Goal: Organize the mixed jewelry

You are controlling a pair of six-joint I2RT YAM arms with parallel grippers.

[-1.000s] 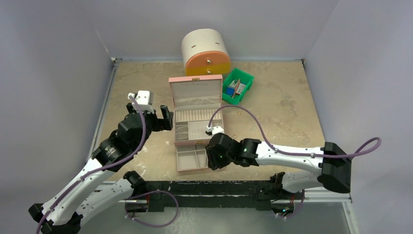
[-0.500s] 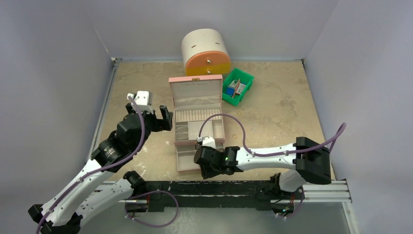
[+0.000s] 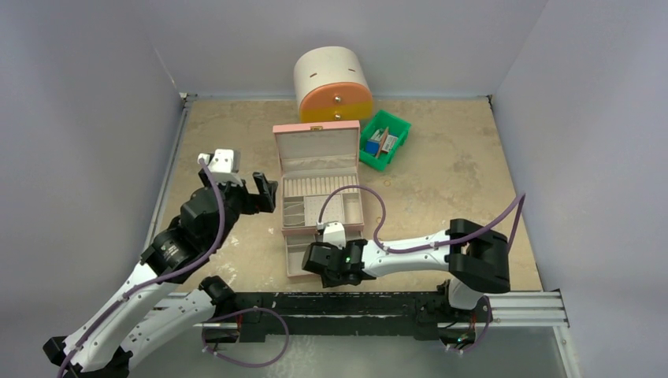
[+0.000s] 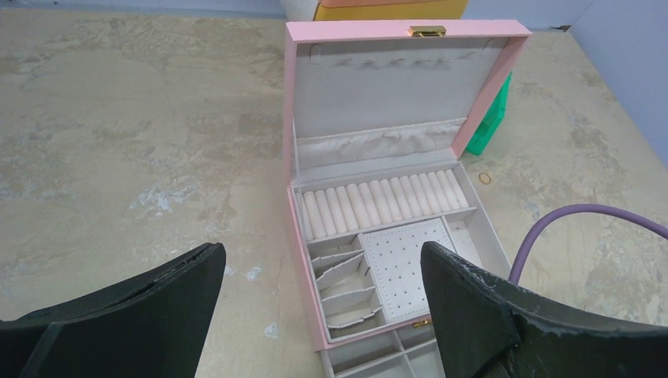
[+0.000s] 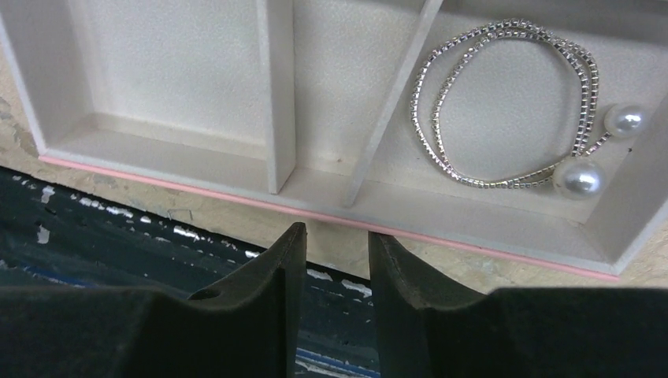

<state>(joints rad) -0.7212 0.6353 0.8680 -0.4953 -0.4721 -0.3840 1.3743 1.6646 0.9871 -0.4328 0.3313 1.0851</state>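
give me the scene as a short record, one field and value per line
box: pink, lid up
drawer: pulled out toward the arms; two compartments in view bare
bracelet: silvery chain with two pearls, in an end compartment of the drawer
ring: gold, loose on the table right of the box
bin: green, behind the box's right side
left hand: wide open, empty, left of the box
right hand: narrowly open, empty, at the drawer's front edge

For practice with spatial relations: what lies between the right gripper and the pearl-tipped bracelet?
In the right wrist view, the drawer's pink-edged front wall lies between the right gripper and the bracelet.
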